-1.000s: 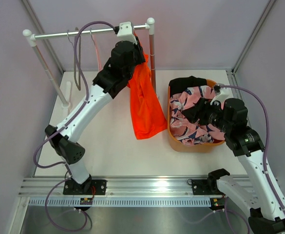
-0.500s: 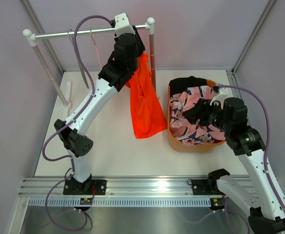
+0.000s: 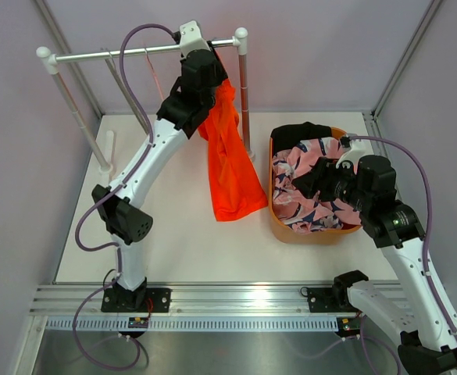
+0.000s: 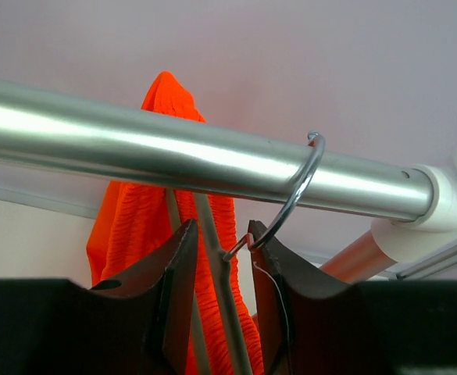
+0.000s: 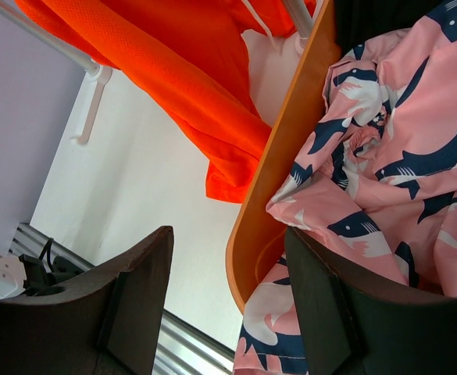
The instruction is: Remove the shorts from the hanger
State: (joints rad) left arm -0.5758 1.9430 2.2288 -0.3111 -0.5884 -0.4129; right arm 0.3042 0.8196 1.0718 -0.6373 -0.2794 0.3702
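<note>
- Orange shorts: on the wire hanger, draped down from the right end of the rail, which runs along the far edge of the worktop. Hem hangs toward mid-worktop, just left of the basket.
- Hanger hook is looped over the rail.
- Left gripper: raised to just under the rail, jaws part open around the hanger's neck below the hook. Orange cloth shows behind the fingers.
- Pink shorts, navy-and-white print: bunched in the basket on the right side of the worktop.
- Black shorts: in the same basket, at its far end, partly under the pink ones.
- Right gripper: jaws spread wide, holding nothing, over the basket's left rim.
</note>
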